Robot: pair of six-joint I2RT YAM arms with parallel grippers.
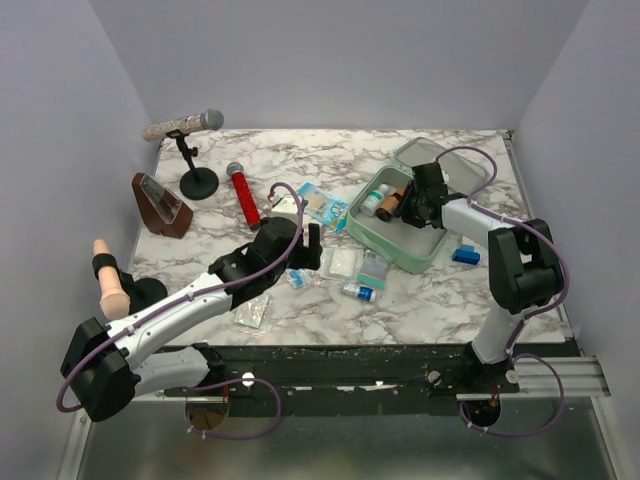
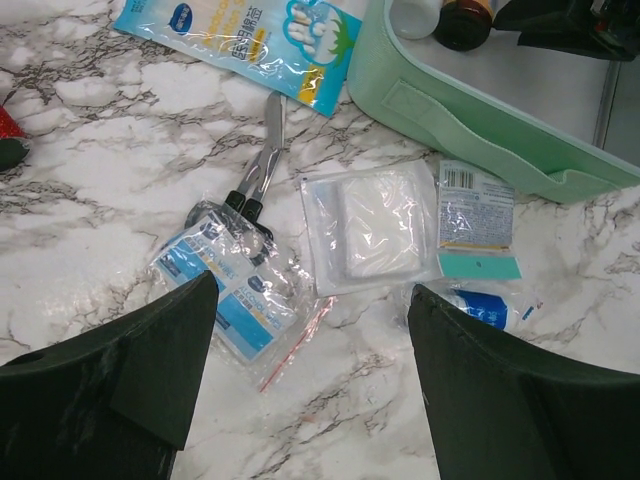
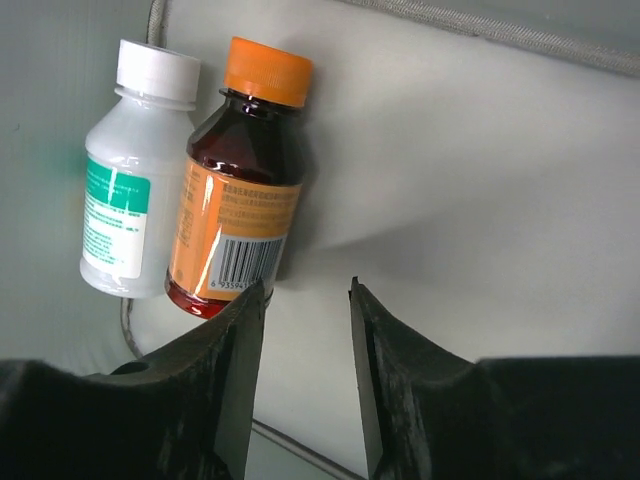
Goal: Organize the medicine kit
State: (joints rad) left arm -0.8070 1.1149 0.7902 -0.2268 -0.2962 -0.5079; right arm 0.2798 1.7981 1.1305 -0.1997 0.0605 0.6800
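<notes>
The mint-green medicine kit [image 1: 432,250] lies open at right centre, its lid [image 1: 470,170] flat behind it. Inside, a white bottle [image 3: 128,185] and a brown orange-capped bottle [image 3: 240,190] lie side by side. My right gripper [image 3: 305,290] hovers over the kit floor [image 3: 480,200], open and narrow, with nothing between its fingers; its left fingertip is close to the brown bottle's base. My left gripper [image 2: 312,300] is open wide above the loose supplies. Near it lie an alcohol wipes bag [image 2: 225,285], a gauze pack [image 2: 370,225], a teal-striped packet [image 2: 477,225] and a small blue-labelled bottle [image 2: 485,305].
Metal scissors [image 2: 262,165] and a cotton swab pack [image 2: 250,40] lie left of the kit. A blue box [image 1: 465,255] sits to its right, and a clear packet [image 1: 252,312] lies near the front. A microphone stand [image 1: 190,150], red microphone [image 1: 245,197] and brown wedge [image 1: 160,205] occupy the far left.
</notes>
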